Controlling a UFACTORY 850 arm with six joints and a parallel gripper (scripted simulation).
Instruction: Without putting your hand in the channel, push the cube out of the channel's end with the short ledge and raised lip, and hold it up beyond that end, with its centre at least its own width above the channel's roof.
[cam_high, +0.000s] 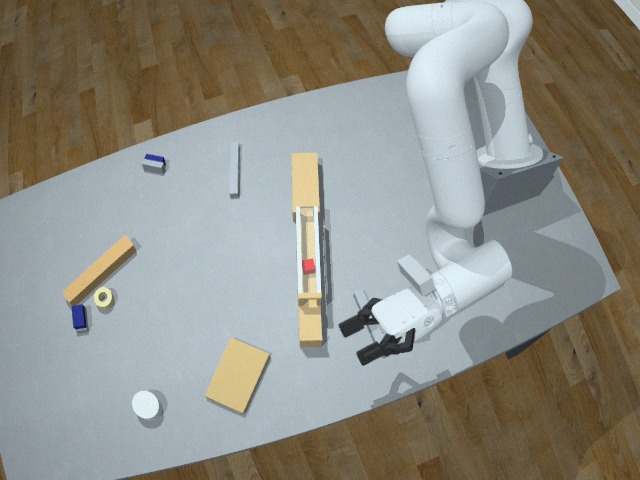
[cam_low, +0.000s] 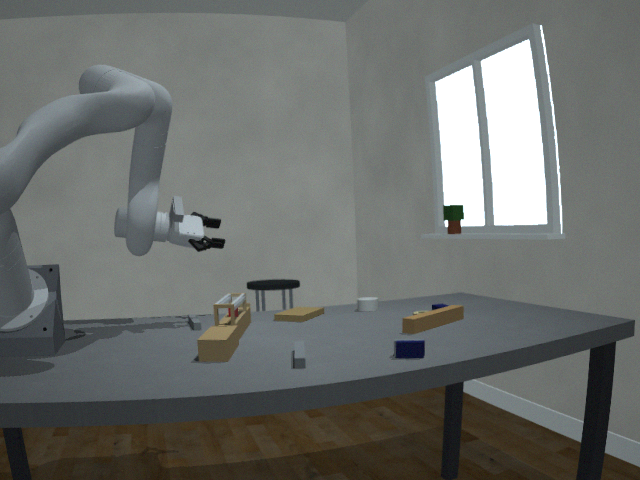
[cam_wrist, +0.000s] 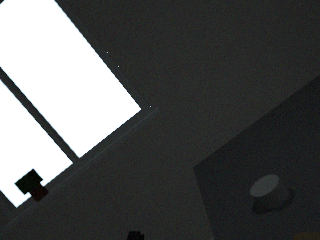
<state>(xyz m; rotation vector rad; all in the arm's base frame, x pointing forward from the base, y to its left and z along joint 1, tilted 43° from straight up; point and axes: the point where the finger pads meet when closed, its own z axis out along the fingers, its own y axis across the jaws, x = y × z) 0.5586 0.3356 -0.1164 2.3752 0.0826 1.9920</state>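
The tan channel (cam_high: 305, 180) (cam_low: 219, 342) lies lengthwise on the grey table (cam_high: 180, 242) (cam_low: 516, 330). Its middle stretch is roofed by white rails. The red cube (cam_high: 308, 266) (cam_low: 235, 311) sits inside, under the rails, in the half nearer the end with a small raised piece. My gripper (cam_high: 355, 342) (cam_low: 218, 232) is open and empty. It hangs well above the table, pointing sideways, beside that end of the channel. A long grey stick (cam_high: 234, 169) (cam_low: 298, 353) lies flat on the far side of the channel from the arm. The wrist view shows neither the cube nor the channel.
A second long grey stick (cam_high: 360, 298) (cam_low: 194, 322) lies under the gripper. Also on the table are a tan plate (cam_high: 237, 375) (cam_low: 298, 313), a white cylinder (cam_high: 145, 404) (cam_low: 367, 303) (cam_wrist: 267, 192), a tan bar (cam_high: 98, 268) (cam_low: 432, 318), a pale ring (cam_high: 101, 295) and two blue blocks (cam_high: 154, 162) (cam_high: 78, 316).
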